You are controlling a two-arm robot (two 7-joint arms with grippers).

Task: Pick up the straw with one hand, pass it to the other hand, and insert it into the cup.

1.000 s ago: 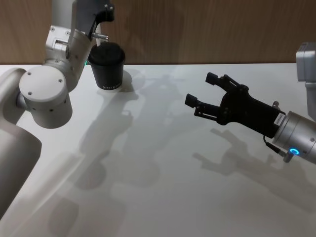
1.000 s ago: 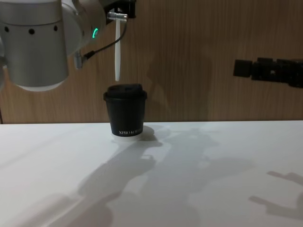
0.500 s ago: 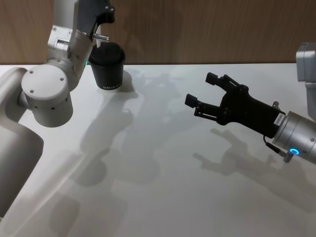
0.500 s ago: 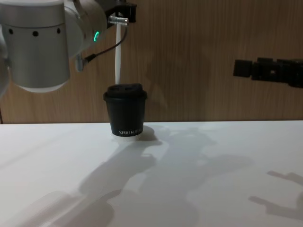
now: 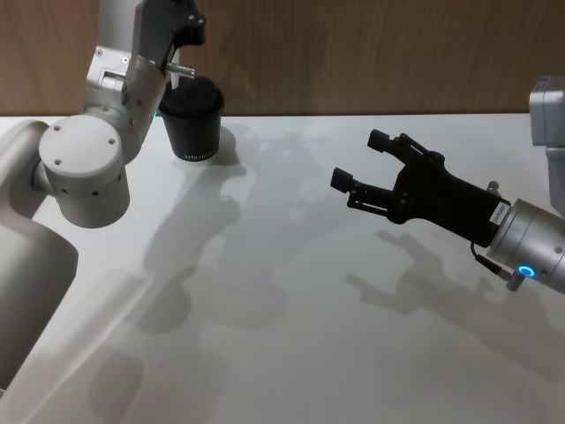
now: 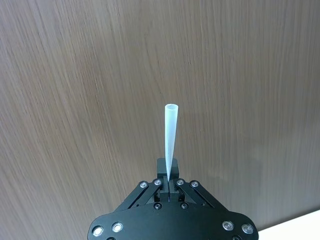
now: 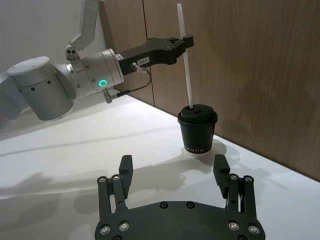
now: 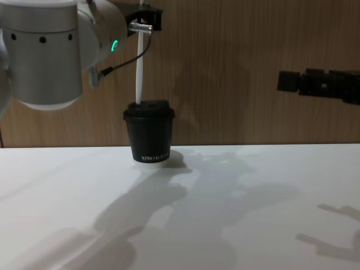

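The left gripper is clamping the straw by its upper part and holding it upright over the cup, with the lower tip meeting the lid's top. Its silver arm is reaching level above the table. The right gripper is hovering spread open, well apart.

White straw upright, lower tip at domed lid of black cup; cup stands upright.
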